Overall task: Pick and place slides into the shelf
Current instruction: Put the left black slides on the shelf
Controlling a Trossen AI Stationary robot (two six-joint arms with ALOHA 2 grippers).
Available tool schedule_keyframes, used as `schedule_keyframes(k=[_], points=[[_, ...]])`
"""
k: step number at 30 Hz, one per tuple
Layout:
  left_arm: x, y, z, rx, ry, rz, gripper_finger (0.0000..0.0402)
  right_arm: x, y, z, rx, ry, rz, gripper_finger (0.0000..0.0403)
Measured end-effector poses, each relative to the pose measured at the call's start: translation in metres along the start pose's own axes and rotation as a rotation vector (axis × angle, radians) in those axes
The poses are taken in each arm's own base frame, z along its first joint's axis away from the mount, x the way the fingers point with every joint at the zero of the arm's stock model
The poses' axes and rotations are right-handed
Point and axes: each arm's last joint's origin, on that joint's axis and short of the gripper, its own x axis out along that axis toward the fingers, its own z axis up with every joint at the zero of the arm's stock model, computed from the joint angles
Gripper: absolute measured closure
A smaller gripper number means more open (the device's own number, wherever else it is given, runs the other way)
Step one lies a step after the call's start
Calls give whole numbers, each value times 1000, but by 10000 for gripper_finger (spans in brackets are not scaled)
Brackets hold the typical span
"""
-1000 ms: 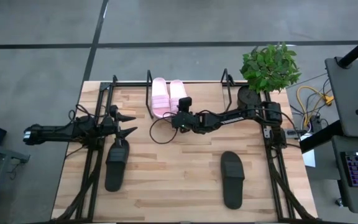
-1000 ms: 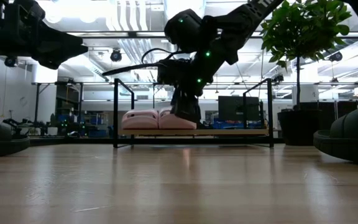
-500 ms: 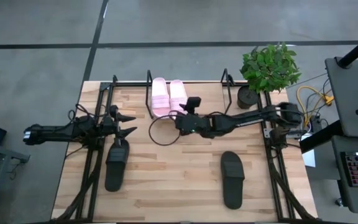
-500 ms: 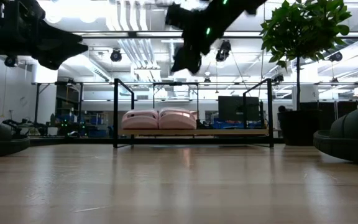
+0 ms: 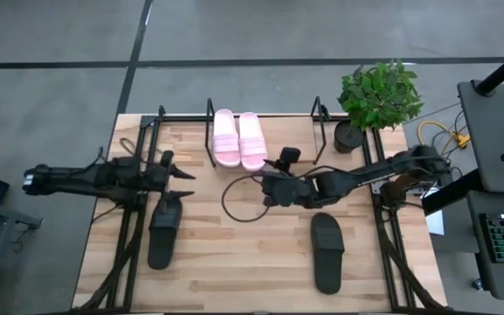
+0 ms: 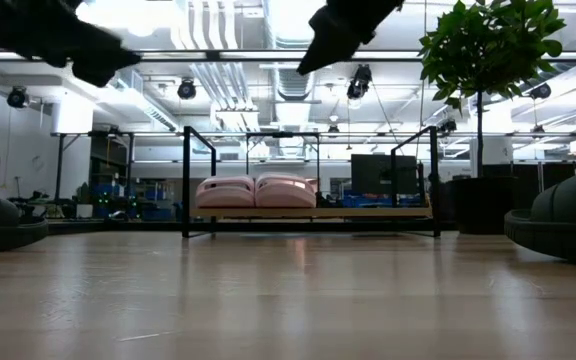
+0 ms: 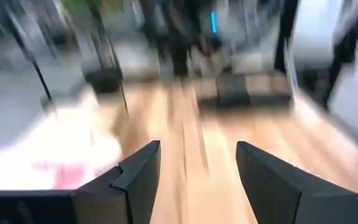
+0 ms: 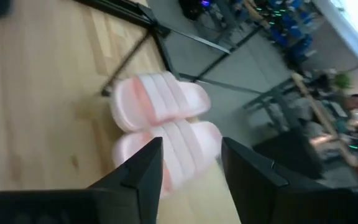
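Note:
Two light pink slides (image 5: 227, 138) (image 5: 252, 140) lie side by side, soles down, on the shelf's wooden base between its black upright loops (image 5: 210, 131) at the far middle; the low view shows them (image 6: 226, 192) (image 6: 286, 190) inside the shelf (image 6: 186, 180). Two black slides (image 5: 164, 229) (image 5: 327, 251) lie soles down on the table, near left and near right. My right gripper (image 5: 266, 184) (image 8: 191, 168) hangs open and high above the table, just near of the pink pair (image 8: 160, 102). My left gripper (image 5: 180, 171) (image 7: 197, 180) is open and raised above the left black slide's far end.
A potted plant (image 5: 379, 92) stands at the far right corner beside the shelf. A black cable loops in the air beside my right gripper. Black arm frames run along both side edges (image 5: 129, 227) (image 5: 388, 236). Bare wood lies between the black slides.
My right gripper has risen from the right pink slide on the shelf and drawn back toward the table's near right, rolling as it went; the pink slide stays on the shelf. My left gripper has lifted a little and tipped up.

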Motion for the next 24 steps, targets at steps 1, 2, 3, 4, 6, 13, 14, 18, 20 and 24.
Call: schedule_keyframes(k=[1, 2, 3, 4, 6, 13, 14, 18, 20, 24], points=[[-2, -1, 4, -10, 78, -10, 206, -1, -1, -2, -6, 9, -18, 251], [-3, -1, 9, -44, 138, -10, 206, -2, -1, -5, -16, 20, -29, 252], [-5, -2, 14, -78, 186, -13, 206, -2, 0, -8, -18, 28, -38, 254], [-7, -2, 19, -101, 222, -15, 206, -2, 0, -10, -17, 31, -37, 255], [-7, -2, 27, -159, 245, 3, 206, -1, 2, -16, -24, 44, -36, 258], [0, -8, 43, -237, 339, 5, 206, 5, 0, -35, -19, 83, -50, 267], [1, -10, 42, -260, 379, 6, 206, 6, -1, -37, -21, 88, -52, 268], [7, -18, 37, -340, 575, 25, 206, 6, -2, -45, -25, 96, -55, 274], [11, -23, 32, -358, 693, 44, 206, 7, -2, -48, -27, 101, -56, 276], [22, -37, 27, -350, 874, 65, 206, 7, -4, -48, -14, 89, -60, 279]])
